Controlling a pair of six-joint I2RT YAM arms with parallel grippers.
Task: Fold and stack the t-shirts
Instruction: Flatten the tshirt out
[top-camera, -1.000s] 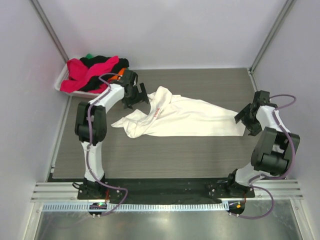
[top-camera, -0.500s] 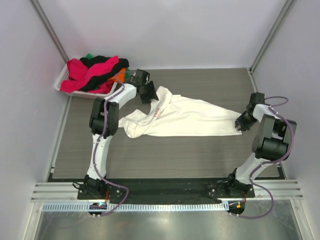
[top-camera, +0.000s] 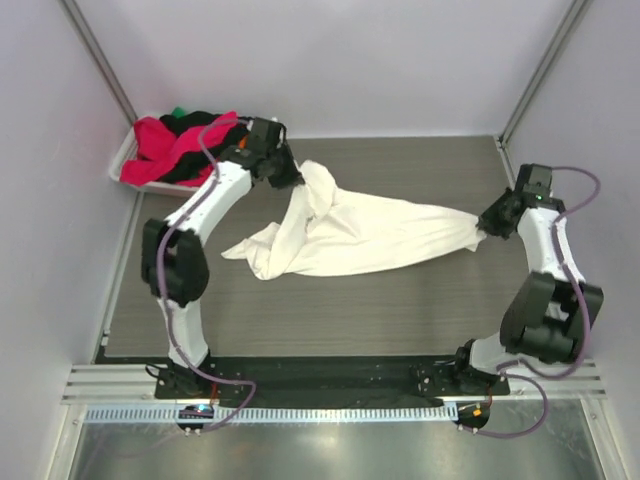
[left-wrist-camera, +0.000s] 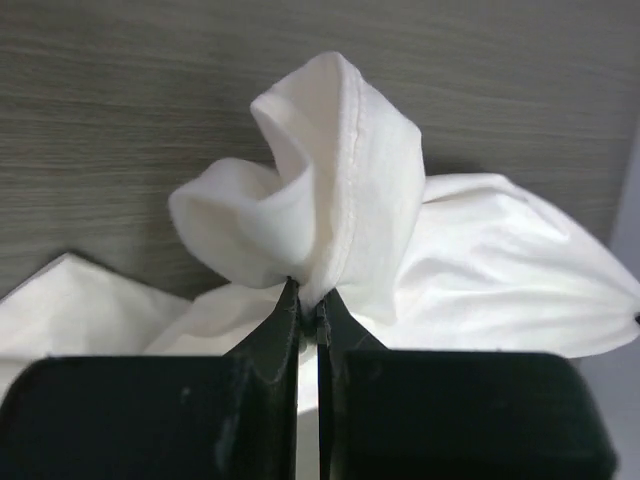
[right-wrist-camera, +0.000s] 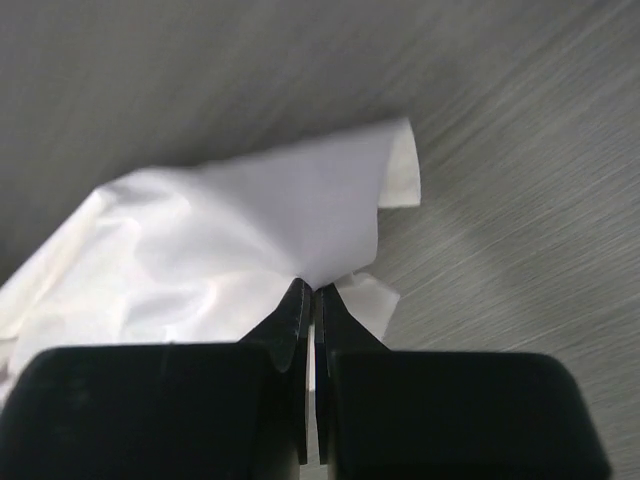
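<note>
A white t-shirt (top-camera: 370, 235) lies stretched across the middle of the grey table (top-camera: 400, 310). My left gripper (top-camera: 292, 178) is shut on its far-left end, where the cloth bunches up and rises off the table (left-wrist-camera: 330, 200). My right gripper (top-camera: 482, 225) is shut on the right end, pinching a corner of the fabric (right-wrist-camera: 300, 230). In both wrist views the jaws stand pressed together with white cloth between the tips. Other t-shirts, magenta-pink (top-camera: 165, 150), black (top-camera: 205, 125), with a bit of green (top-camera: 178, 111), lie heaped at the back left.
A small white bin (top-camera: 128, 158) at the table's back-left corner holds the coloured heap. Pale walls with metal corner posts (top-camera: 535, 75) enclose the table on three sides. The arm bases sit on a rail (top-camera: 330, 385) at the near edge.
Both grippers closed on the white t-shirt's ends. The left one lifted its end toward the back, the right one pulled its end up and back, drawing the cloth taut; the red print is hidden.
</note>
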